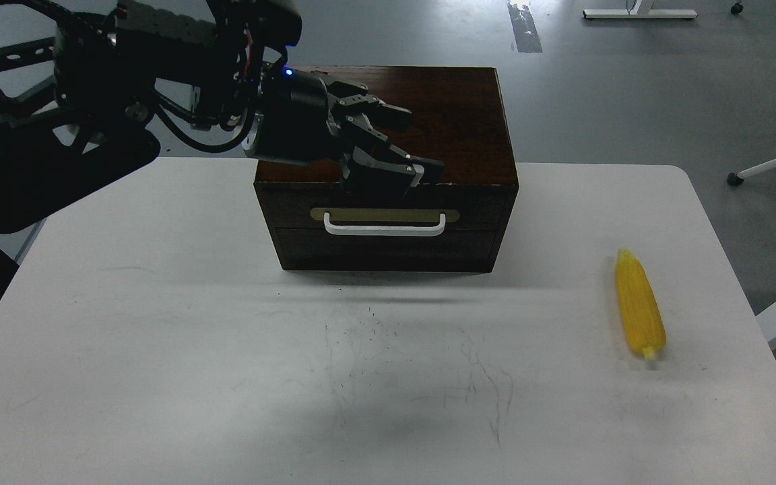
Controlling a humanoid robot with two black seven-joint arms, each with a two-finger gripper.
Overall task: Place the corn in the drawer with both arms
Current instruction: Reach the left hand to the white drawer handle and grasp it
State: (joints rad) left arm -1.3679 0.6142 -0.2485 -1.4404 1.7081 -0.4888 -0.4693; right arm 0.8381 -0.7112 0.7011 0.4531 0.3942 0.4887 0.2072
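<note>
Yellow corn lies untouched on the white table, far right, well apart from the box. Drawer looks closed. Left pincer hovers just above the handle, fingers parted, holding nothing. Right pincer out of view. Opening, picking and placing all remain.

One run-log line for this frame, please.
left gripper open, above handle | drawer shut | corn on table, right | right gripper unseen

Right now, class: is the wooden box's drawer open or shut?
Shut. The drawer front sits flush with the box face, no cream interior showing; the left gripper hovers above its handle.
</note>
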